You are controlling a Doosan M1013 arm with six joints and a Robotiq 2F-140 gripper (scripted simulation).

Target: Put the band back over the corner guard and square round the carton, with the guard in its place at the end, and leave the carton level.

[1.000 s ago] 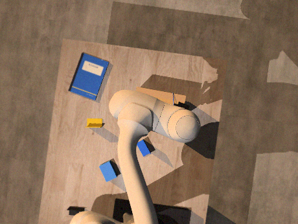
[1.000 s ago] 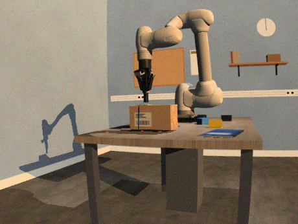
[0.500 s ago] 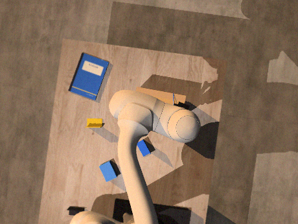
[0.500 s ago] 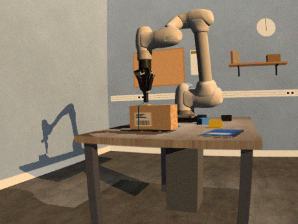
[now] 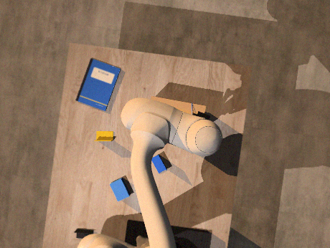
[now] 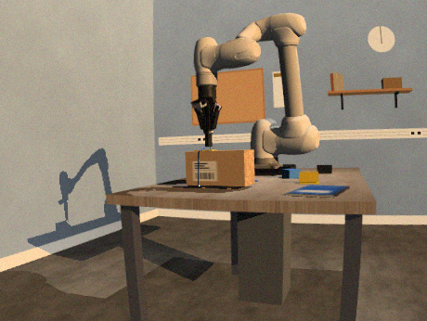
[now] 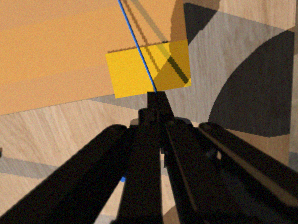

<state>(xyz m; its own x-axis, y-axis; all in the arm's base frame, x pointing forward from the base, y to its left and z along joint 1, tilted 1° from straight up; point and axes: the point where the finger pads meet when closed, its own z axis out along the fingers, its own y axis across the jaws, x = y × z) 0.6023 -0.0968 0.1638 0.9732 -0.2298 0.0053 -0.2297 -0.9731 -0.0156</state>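
Observation:
A brown carton (image 6: 220,168) with a barcode label stands level near the table's near-left end; in the overhead view (image 5: 179,104) the arm hides most of it. A yellow corner guard (image 7: 145,72) sits on the carton's top corner and also shows in the side view (image 6: 211,149). A thin blue band (image 7: 140,50) runs across the carton top and over the guard to my fingertips. It runs down the carton's face (image 6: 199,167) near the left edge. My gripper (image 7: 155,104) (image 6: 209,141) points down just above the guard, shut on the band.
A blue book (image 5: 98,84), a loose yellow block (image 5: 105,135) and two blue blocks (image 5: 120,188) (image 5: 160,163) lie on the table away from the carton. My arm's base (image 6: 285,139) stands at the table's edge behind the carton.

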